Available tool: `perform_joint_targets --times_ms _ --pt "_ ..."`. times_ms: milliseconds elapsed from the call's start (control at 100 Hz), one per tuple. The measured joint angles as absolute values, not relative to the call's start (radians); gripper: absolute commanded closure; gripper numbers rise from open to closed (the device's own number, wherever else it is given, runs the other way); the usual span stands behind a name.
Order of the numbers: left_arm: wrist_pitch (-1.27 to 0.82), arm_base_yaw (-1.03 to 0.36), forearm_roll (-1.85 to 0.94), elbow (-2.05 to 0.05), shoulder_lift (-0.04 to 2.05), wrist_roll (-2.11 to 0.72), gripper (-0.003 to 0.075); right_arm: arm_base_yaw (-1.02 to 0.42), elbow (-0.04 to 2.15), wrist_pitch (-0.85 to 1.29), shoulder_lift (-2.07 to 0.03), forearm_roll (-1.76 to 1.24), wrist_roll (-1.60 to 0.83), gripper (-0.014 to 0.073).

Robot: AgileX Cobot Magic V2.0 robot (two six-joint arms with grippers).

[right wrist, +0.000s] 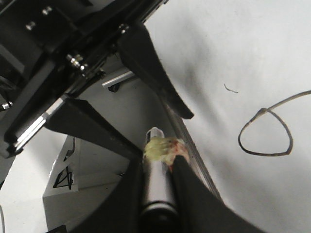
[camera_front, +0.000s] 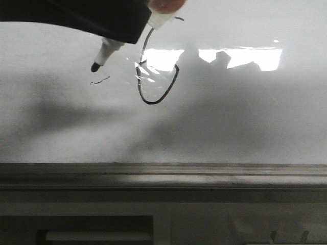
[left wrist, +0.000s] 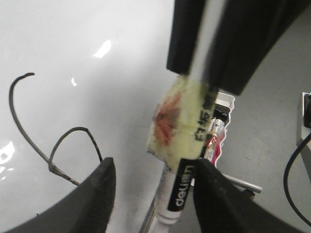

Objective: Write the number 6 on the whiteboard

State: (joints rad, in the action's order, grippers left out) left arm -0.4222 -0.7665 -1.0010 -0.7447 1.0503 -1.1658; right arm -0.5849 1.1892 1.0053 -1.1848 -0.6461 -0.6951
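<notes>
The number 6 (camera_front: 153,102) is drawn in thin black line on the whiteboard (camera_front: 245,117), with a closed lower loop. It also shows in the left wrist view (left wrist: 73,130) and the right wrist view (right wrist: 262,155). My right gripper (right wrist: 158,189) is shut on a marker (right wrist: 155,177) wrapped in yellowish tape. The marker's black tip (camera_front: 95,66) points down to the left of the 6, just above a short squiggle (camera_front: 100,80). My left gripper (left wrist: 153,194) is open around the marker (left wrist: 182,189), its jaws wide apart. One of its black fingers (camera_front: 76,15) crosses the front view's top.
A grey metal ledge (camera_front: 163,176) runs along the board's near edge. A bright glare (camera_front: 240,57) lies right of the 6. Beyond the board's edge are pink-edged items (left wrist: 216,131), a black cable (left wrist: 291,179) and a white label (right wrist: 63,177).
</notes>
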Motion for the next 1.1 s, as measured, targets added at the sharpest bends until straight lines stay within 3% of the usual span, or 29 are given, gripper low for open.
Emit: perform_joint_targets --times_ms 160,370,470,540,640,720,760,1101 --pt "-0.402 -0.766 -1.001 -0.745 1.05 -1.168 0.0426 -0.585 1.189 1.003 -1.185 -0.644 -0.695 0.0638" --pt "-0.402 -0.768 -1.001 -0.745 1.05 -1.169 0.0545 -0.584 1.189 0.993 -1.185 -0.643 -0.695 0.0638" --pt "-0.402 -0.77 -1.001 -0.745 1.05 -1.17 0.0644 -0.584 1.189 0.987 -1.185 -0.643 -0.695 0.0632" --pt "-0.405 -0.772 -1.001 -0.745 1.05 -1.174 0.074 -0.584 1.189 0.985 -1.185 -0.643 -0.695 0.0574" --pt "-0.425 -0.774 -0.995 -0.745 1.05 -1.19 0.0741 -0.584 1.189 0.987 -1.185 -0.645 -0.695 0.0383" --pt "-0.42 -0.774 -0.997 -0.747 1.05 -1.19 0.0741 -0.584 1.189 0.999 -1.187 -0.645 -0.695 0.0176" --pt "-0.407 -0.774 -0.997 -0.747 1.05 -1.186 0.0741 -0.584 1.189 1.003 -1.187 -0.645 -0.695 0.0126" --pt "-0.329 -0.715 -1.005 -0.732 0.96 -1.022 0.0741 -0.474 1.161 1.031 -1.069 -0.537 -0.632 0.0106"
